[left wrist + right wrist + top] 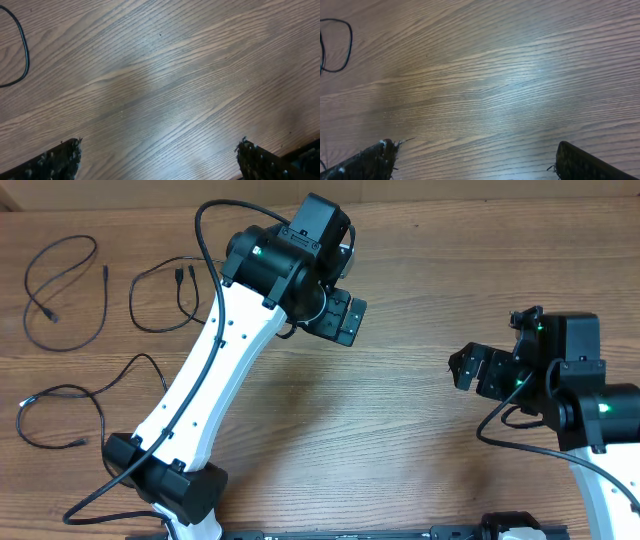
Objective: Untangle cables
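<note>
- Three thin black cables lie loose on the wooden table [420, 470]. All are well clear of both sets of jaws, out past the far side of the left arm [215, 355].
- The cable farthest from the jaws [28, 280] curls in one open loop, its plug ends tucked inside and beside it.
- The middle cable [133, 300] makes a smaller open curl, its two plugs close together.
- The third cable [60, 389] trails in a long wavy line nearer the left arm's base.
- No cable appears to cross another; each lies apart.
- The left jaws hang spread wide over bare wood with nothing between the fingers [55, 160]. A black cable arc [25, 50] shows well ahead of them and off to the side; which cable it is cannot be told.
- The right jaws also gape wide, and the fingers [365, 162] hold nothing. A black loop [351, 37] sits far ahead, at the edge of the right wrist view.
</note>
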`<move>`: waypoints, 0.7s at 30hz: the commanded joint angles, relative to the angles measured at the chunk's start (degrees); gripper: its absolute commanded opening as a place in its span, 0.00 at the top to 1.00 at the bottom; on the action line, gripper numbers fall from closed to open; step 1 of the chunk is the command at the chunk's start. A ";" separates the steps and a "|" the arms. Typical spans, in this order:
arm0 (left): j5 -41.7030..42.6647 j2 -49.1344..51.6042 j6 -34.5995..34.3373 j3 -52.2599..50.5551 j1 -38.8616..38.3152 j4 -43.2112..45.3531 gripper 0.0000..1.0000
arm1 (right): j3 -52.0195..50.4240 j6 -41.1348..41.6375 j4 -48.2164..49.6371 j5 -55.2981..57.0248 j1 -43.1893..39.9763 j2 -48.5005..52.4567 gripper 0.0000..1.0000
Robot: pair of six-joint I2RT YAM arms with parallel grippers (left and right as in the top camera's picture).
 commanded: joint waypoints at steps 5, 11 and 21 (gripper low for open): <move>-0.22 -1.36 -1.01 -0.24 -0.20 0.24 0.00 | 1.31 -0.39 0.13 0.04 -0.11 1.11 0.00; -0.22 -1.36 -1.01 -0.24 -0.20 0.24 0.00 | 1.31 -0.39 0.13 0.04 -0.11 2.14 0.00; -0.22 -1.36 -1.01 -0.24 -0.20 0.24 0.00 | 1.31 -0.39 0.15 0.04 -0.11 2.75 0.00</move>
